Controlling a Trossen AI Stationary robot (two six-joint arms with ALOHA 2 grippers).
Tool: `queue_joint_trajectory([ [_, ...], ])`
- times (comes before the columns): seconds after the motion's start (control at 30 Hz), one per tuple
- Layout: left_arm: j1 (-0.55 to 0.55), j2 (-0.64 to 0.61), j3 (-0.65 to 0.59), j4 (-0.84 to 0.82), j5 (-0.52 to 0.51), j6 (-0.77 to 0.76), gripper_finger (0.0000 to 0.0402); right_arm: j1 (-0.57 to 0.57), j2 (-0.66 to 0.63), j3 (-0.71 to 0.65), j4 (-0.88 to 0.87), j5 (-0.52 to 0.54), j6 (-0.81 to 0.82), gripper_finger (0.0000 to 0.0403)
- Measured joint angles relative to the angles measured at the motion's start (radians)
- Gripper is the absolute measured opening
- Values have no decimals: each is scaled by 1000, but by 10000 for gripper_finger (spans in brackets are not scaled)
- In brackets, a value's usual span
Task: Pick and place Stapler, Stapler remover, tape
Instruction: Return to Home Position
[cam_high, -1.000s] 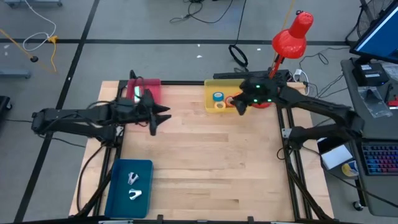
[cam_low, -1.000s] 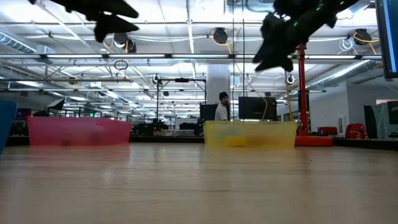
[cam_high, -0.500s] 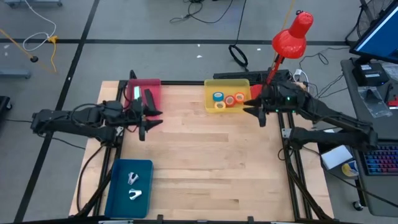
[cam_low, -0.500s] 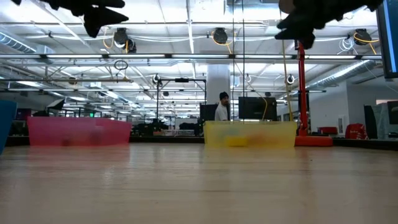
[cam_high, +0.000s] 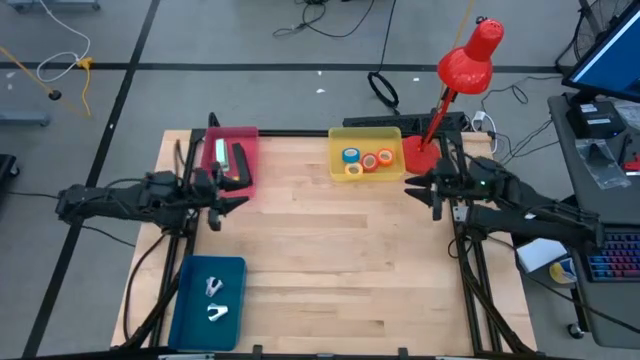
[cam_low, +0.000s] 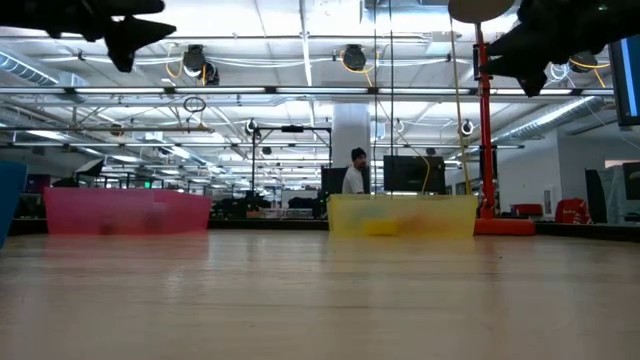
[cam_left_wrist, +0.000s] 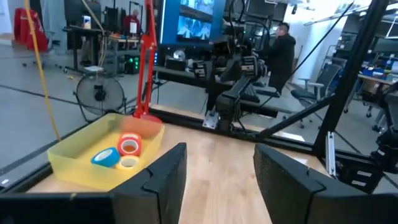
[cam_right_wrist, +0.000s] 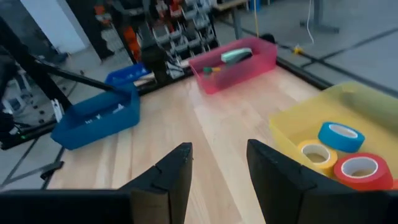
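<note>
Blue, orange, red and yellow tape rolls (cam_high: 364, 160) lie flat in the yellow tray (cam_high: 340, 140) at the far edge; the right wrist view shows them as tape rolls (cam_right_wrist: 341, 137). A dark stapler (cam_high: 238, 162) and a green one lie in the pink tray (cam_high: 245, 133). Two metal stapler removers (cam_high: 215, 300) lie in the blue tray (cam_high: 190, 320). My left gripper (cam_high: 225, 200) hovers open just near of the pink tray. My right gripper (cam_high: 425, 190) hovers open near the table's right edge, beside the yellow tray. Both are empty: left gripper (cam_left_wrist: 217, 168), right gripper (cam_right_wrist: 217, 165).
A red desk lamp (cam_high: 465, 60) stands with its base at the table's far right corner, close behind my right arm. The wooden table (cam_high: 330, 260) has bare board across its middle and near right. A person (cam_low: 356, 172) stands in the room beyond.
My right gripper has drawn back from over the yellow tray toward the table's right edge and slightly nearer. My left gripper has pulled back toward the left edge, away from the pink tray. The orange and red rolls, covered before by the right gripper, now show in the tray.
</note>
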Motion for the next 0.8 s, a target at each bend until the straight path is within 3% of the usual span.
queue_joint_trajectory([
  [0.3,0,-193,-1,-163,-3,16,186,0,-203,-42,-44,7,-2,147],
  [0.6,0,-210,-126,-57,1,-5,186,0,-331,-183,-44,53,95,148],
  [0.8,0,-222,-186,-2,3,-16,186,0,-398,-292,71,56,139,149],
])
